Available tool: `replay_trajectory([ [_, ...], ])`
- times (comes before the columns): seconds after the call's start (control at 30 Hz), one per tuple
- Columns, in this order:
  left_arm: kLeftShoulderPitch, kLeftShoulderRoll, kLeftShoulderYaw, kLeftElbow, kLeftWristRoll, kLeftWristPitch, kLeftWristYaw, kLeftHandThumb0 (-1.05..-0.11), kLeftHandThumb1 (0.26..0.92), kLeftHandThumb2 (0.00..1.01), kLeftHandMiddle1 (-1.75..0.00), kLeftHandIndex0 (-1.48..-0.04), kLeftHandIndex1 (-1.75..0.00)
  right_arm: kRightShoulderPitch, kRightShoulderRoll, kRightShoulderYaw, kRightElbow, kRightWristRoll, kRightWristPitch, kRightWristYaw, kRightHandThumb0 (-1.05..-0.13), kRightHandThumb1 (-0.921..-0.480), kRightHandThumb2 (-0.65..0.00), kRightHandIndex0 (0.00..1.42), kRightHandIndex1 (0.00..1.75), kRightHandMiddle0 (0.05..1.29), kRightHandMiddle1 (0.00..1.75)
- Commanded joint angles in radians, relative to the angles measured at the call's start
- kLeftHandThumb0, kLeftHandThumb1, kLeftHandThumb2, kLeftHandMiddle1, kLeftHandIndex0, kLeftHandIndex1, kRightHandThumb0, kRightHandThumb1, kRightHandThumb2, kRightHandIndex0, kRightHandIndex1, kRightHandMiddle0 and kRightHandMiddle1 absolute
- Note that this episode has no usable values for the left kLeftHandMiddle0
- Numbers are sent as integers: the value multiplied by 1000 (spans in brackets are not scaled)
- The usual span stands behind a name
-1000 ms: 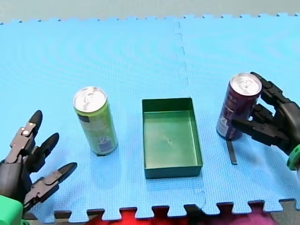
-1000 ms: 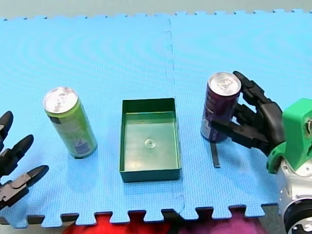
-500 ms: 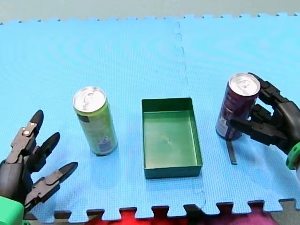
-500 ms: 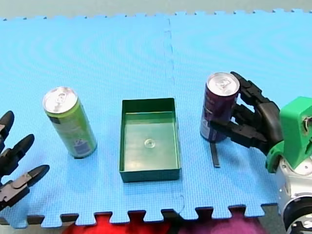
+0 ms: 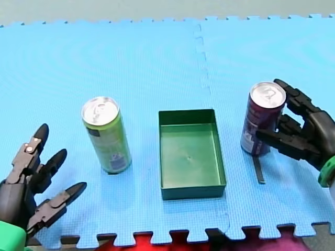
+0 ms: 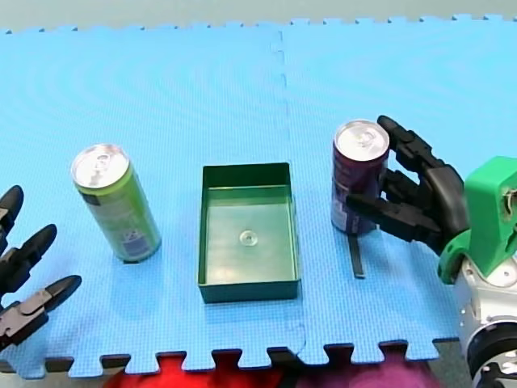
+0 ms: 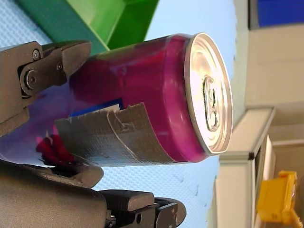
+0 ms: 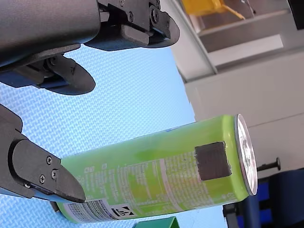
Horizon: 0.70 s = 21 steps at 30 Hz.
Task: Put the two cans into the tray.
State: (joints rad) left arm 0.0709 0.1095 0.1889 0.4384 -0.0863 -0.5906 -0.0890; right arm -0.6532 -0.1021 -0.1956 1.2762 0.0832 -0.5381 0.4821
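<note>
A purple can (image 5: 260, 123) stands right of the green tray (image 5: 187, 113), leaning a little toward it. My right hand (image 6: 414, 196) is shut on this can, thumb across its front and fingers behind; the first wrist view shows the purple can (image 7: 142, 90) with grey tape on its side between those fingers. A green can (image 5: 107, 136) stands upright left of the tray. My left hand (image 5: 37, 183) is at the near left corner, apart from the green can. In the second wrist view the green can (image 8: 156, 175) is beyond dark fingers, untouched.
A thin dark strip (image 5: 258, 170) lies on the blue foam mat just in front of the purple can. The mat's jagged front edge (image 5: 172, 235) runs close below the tray. A seam (image 5: 205, 68) runs back from the tray.
The purple can's top has shifted left toward the tray, with my right hand following it. The left hand and the green can have stayed put.
</note>
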Motion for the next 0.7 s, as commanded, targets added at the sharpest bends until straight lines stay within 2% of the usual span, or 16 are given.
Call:
replay_trajectory([
  [0.0, 0, 5, 4, -2, -6, 4, -1, -1048, 785, 3, -9, -260, -7, -1, -4, 4, -9, -4, -13, 7, -1038, -655, 0, 392, 13, 203, 1],
  [0.07, 2, 4, 4, -8, -9, 7, -2, -1048, 784, 2, -8, -260, -6, 0, -6, 6, -14, -5, -16, 15, -984, -596, -2, 390, 9, 198, 1],
  [0.1, 3, 3, 4, -10, -10, 9, -3, -1048, 783, 2, -8, -260, -6, 0, -7, 7, -14, -5, -15, 17, -961, -590, -3, 388, 7, 195, 1],
  [0.37, 8, 3, 6, -27, -25, 24, -13, -1048, 781, 0, -5, -259, -3, -4, -10, 14, -15, -13, 11, -4, -869, -590, -3, 369, 0, 168, 0],
  [0.67, -6, 5, 17, -7, -57, 17, -44, -1048, 786, 2, -6, -263, -4, -9, -11, 17, -21, -14, 32, -22, -829, -592, -1, 351, 0, 155, 0],
])
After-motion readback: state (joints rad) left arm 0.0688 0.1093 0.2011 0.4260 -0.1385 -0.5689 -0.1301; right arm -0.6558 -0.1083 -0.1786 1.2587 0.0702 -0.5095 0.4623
